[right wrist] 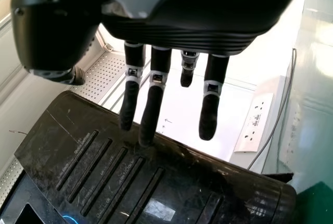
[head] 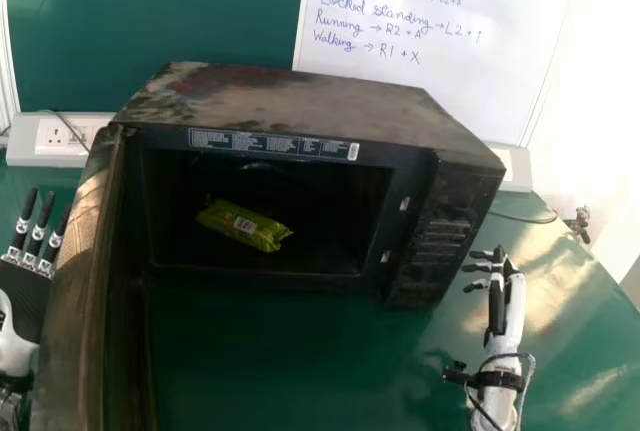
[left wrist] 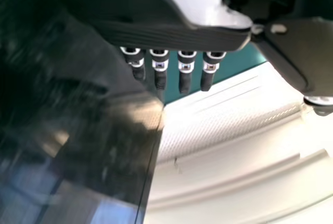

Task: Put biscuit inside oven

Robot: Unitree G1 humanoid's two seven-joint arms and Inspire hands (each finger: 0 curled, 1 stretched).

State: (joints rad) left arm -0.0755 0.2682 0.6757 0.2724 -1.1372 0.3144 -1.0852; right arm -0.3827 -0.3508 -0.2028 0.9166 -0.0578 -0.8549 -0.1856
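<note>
Inside open oven (head: 418, 241), green biscuit packet (head: 240, 225) lies tilted.

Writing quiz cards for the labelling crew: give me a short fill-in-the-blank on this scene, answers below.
1. The biscuit lies ____ the oven.
2. Beside the left hand stands the oven's open ____.
3. From the robot's view, the control panel is at the oven's ____ end.
4. The board with handwriting is coloured ____.

Missing words: inside; door; right; white.
</note>
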